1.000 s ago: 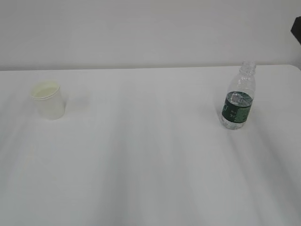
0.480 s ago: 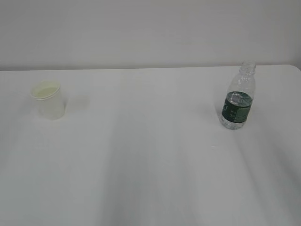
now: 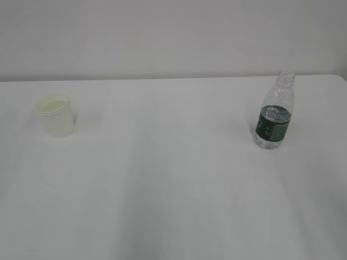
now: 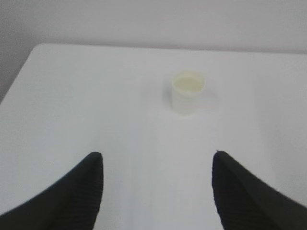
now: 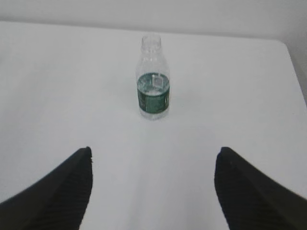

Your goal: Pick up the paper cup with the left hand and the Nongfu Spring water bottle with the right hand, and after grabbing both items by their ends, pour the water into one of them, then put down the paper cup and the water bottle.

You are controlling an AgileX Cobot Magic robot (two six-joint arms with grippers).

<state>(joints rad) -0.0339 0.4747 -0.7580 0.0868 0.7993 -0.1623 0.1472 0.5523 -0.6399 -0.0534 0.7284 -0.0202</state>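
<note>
We see the paper cup (image 3: 55, 115) upright far left of the Nongfu Spring water bottle (image 3: 275, 111) (its water level hard to make out); both arms are cut off; the left hand (image 4: 156, 189) and right hand (image 5: 152, 187) gape wide, empty.

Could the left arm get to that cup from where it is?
Probably yes: the cup stands upright ahead of the open left pincer, with only bare table between them.
</note>
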